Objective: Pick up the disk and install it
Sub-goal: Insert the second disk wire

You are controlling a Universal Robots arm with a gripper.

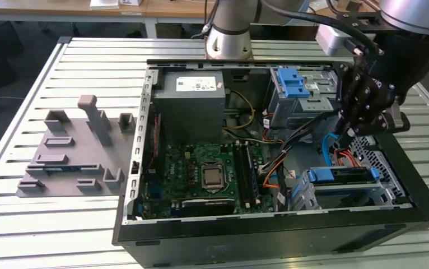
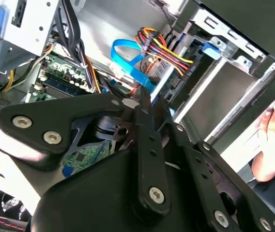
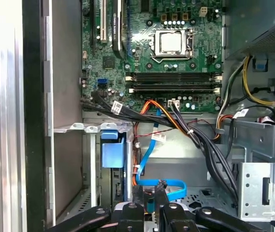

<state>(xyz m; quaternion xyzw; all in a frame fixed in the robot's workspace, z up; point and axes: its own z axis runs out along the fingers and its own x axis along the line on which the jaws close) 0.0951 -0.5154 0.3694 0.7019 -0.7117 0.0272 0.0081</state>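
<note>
The disk (image 1: 341, 176) is seen seated in the lower bay of the case (image 1: 162, 235). The gripper (image 1: 351, 130) is held just above it, fingers together and empty. The disk is judged rigid, fairly heavy and shock-sensitive, best gripped across its blue rails.

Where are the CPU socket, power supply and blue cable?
CPU socket (image 3: 172, 42), first wrist view, metal centre.
power supply (image 1: 188, 106), exterior view, grey face.
blue cable (image 3: 169, 183), first wrist view, horizontal run.
</note>
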